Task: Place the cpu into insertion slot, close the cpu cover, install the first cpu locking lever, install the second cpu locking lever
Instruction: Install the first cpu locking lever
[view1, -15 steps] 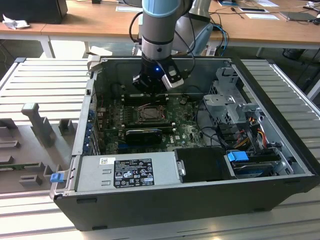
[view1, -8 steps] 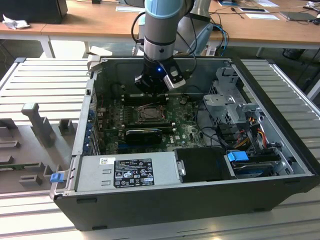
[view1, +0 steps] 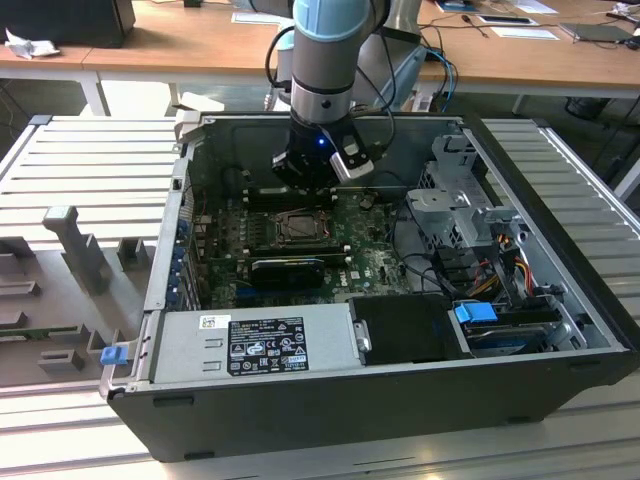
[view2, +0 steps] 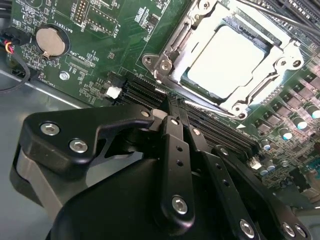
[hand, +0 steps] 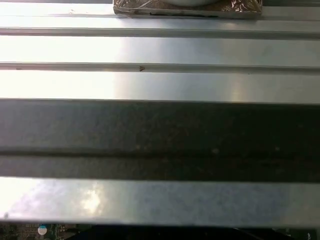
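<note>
CPU seated, cover down

We see the cpu (view2: 227, 62) under the cpu cover (view2: 175, 40); our gripper (view2: 172, 107), fingers together, sits beside the insertion slot (view1: 298, 226); levers look unfinished.

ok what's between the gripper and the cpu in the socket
In the second wrist view, long black ribbed slots cross the green board between the gripper and the cpu.

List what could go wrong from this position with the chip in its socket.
The cpu sits in the insertion slot with the cpu cover around it; any sideways bump could shift it.

The gripper hangs close above the long black ribbed slots beside the socket; a low pass might strike them.
</note>
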